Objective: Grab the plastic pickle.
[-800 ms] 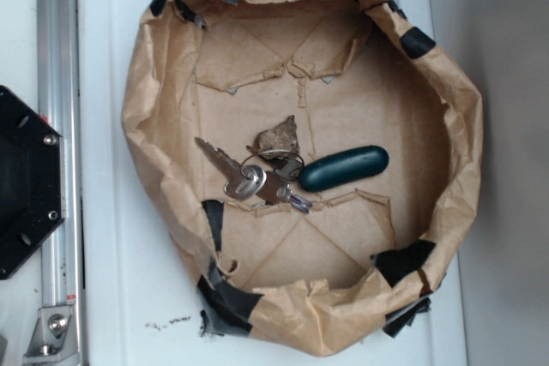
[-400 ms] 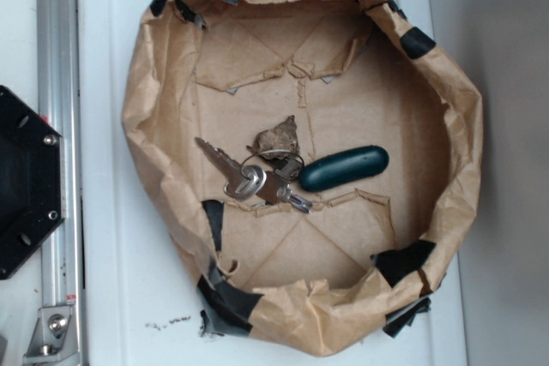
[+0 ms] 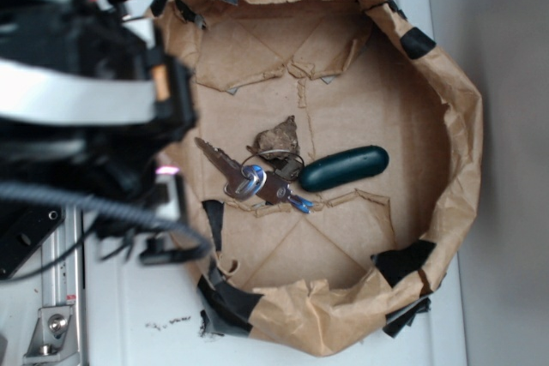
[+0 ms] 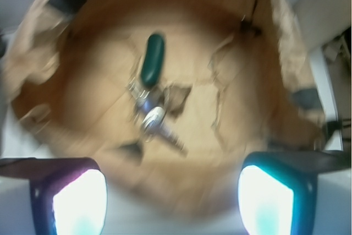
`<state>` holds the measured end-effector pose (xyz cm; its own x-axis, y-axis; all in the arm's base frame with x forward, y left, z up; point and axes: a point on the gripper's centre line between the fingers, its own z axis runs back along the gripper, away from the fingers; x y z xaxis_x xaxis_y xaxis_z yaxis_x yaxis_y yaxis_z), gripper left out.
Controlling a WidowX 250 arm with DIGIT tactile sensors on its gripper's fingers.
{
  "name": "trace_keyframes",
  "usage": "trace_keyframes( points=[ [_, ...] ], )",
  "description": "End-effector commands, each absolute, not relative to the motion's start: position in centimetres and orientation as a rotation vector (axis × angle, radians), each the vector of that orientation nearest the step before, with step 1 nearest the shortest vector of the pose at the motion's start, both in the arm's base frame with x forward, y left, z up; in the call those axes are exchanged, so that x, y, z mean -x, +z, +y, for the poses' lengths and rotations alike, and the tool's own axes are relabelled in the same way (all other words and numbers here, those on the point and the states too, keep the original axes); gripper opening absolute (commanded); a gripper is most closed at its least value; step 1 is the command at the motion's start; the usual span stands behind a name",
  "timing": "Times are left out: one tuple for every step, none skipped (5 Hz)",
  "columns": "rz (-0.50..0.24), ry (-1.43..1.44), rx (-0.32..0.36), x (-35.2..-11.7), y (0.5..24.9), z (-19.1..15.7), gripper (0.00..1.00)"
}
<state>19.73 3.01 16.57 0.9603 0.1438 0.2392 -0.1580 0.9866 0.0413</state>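
Observation:
The plastic pickle [image 3: 344, 168], dark green and glossy, lies on the floor of the brown paper basket [image 3: 455, 117], right of centre. The wrist view, blurred, shows the pickle [image 4: 152, 59] far ahead, above the key bunch [image 4: 151, 116]. My gripper [image 4: 171, 196] is open, its two glowing pads wide apart with nothing between them. In the exterior view the arm [image 3: 86, 117] fills the left side, over the basket's left rim and well left of the pickle; its fingertips are not distinct there.
A silver key bunch [image 3: 253, 179] lies just left of the pickle, with a crumpled brown scrap [image 3: 276, 139] above it. The paper wall, patched with black tape [image 3: 403, 261], rings everything. A metal rail [image 3: 53, 297] runs along the left edge.
The arm has come into the exterior view from the left and now covers the basket's left rim. The pickle, keys and scrap have not moved.

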Motion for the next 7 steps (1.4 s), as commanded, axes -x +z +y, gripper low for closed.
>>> trace_keyframes(
  points=[
    [-0.201, 0.269, -0.018, -26.0, 10.5, 7.7, 1.00],
    [-0.205, 0.194, 0.061, -28.7, 7.5, 5.7, 1.00],
    [-0.139, 0.148, 0.104, -31.2, 5.4, 0.9, 1.00],
    [-0.112, 0.155, 0.160, -32.7, 5.1, -1.5, 1.00],
    [-0.051, 0.212, 0.122, -34.8, 2.8, -2.3, 1.00],
    [-0.003, 0.162, 0.082, -36.2, 0.5, -2.8, 1.00],
    [-0.027, 0.135, 0.110, -35.8, -0.2, -2.5, 0.00]
  ],
)
